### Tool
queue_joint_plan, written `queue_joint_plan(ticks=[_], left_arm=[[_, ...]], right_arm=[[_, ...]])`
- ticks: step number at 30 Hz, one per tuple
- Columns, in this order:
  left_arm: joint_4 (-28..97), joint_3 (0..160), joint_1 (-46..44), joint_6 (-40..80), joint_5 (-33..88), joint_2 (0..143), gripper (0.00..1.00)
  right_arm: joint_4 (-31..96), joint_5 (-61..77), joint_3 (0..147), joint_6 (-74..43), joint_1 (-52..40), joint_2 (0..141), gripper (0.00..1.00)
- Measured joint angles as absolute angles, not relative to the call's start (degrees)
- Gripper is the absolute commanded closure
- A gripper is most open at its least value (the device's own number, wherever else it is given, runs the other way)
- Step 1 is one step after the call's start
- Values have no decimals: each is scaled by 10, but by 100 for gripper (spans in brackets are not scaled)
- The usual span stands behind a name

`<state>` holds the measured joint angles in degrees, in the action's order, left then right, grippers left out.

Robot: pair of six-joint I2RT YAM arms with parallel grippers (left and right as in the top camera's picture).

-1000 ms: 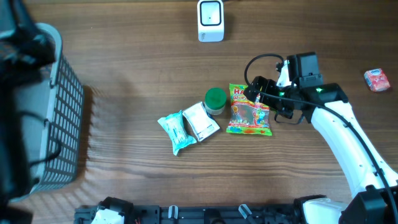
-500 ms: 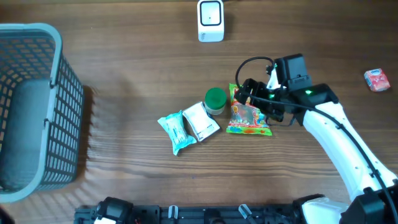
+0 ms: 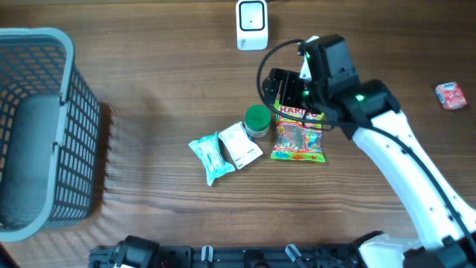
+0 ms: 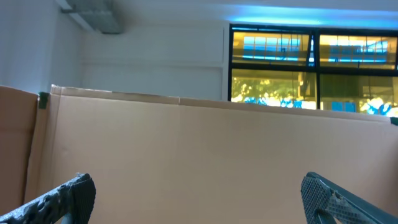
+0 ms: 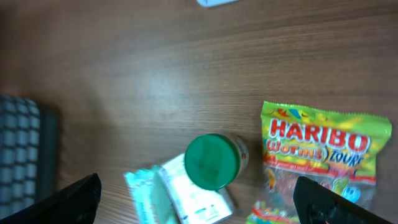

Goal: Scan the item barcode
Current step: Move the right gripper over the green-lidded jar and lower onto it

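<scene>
A wooden surface (image 3: 163, 74) is seen from above, with a small cluster of goods near its middle. The right arm reaches in from the lower right. The right claw (image 5: 197, 182) hangs above the cluster with its two fingers spread wide, holding nothing. The left claw (image 4: 196, 186) is raised well away from the work. It faces a cardboard wall and is also wide open and empty.

In the right wrist view, a green-lidded jar (image 5: 211, 162) sits almost midway between the fingers, so it is probably the item to be scanned. It lies on the surface in the middle of the cluster, just beside a gummy bag (image 3: 297, 135) on one side and a white packet (image 3: 242, 145) on the other. A teal packet (image 3: 210, 158) lies beyond the white one. The white scanner (image 3: 251, 24) stands at the far edge, apart from the cluster. A grey basket (image 3: 71, 134) fills the left side, and a red sweet packet (image 3: 449, 95) lies far to the right.

The jar looks small, light and rigid, with smooth sides that may slip. The best hold is probably across its body just under the lid, leaving the label uncovered. No barcode can be seen from here. The neighbouring packets sit close, so the fingers have little room to come down.
</scene>
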<state>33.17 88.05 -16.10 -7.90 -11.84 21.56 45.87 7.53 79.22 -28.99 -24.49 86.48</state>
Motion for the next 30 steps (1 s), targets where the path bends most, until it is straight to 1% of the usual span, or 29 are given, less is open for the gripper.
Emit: queue_joint_plan(ticks=[4, 8, 11, 15, 19, 23, 30], left_arm=[[330, 876, -151, -79, -118, 197, 0], [330, 873, -116, -79, -114, 195, 0], [330, 863, -87, -79, -111, 195, 0], [331, 840, -60, -79, -85, 195, 0], [332, 828, -51, -79, -60, 195, 0], [332, 827, -51, -79, -50, 194, 0], [332, 827, -51, -79, -45, 194, 0]], right_arm=[[476, 104, 826, -194, -245, 955, 0], [540, 114, 899, -112, -245, 1044, 0], [551, 116, 918, -62, -250, 1072, 0], [553, 115, 920, 5, -281, 1078, 0], [552, 111, 921, 34, -305, 1078, 0], [554, 107, 922, 48, -309, 1080, 0], [571, 102, 925, 60, -308, 1148, 1]])
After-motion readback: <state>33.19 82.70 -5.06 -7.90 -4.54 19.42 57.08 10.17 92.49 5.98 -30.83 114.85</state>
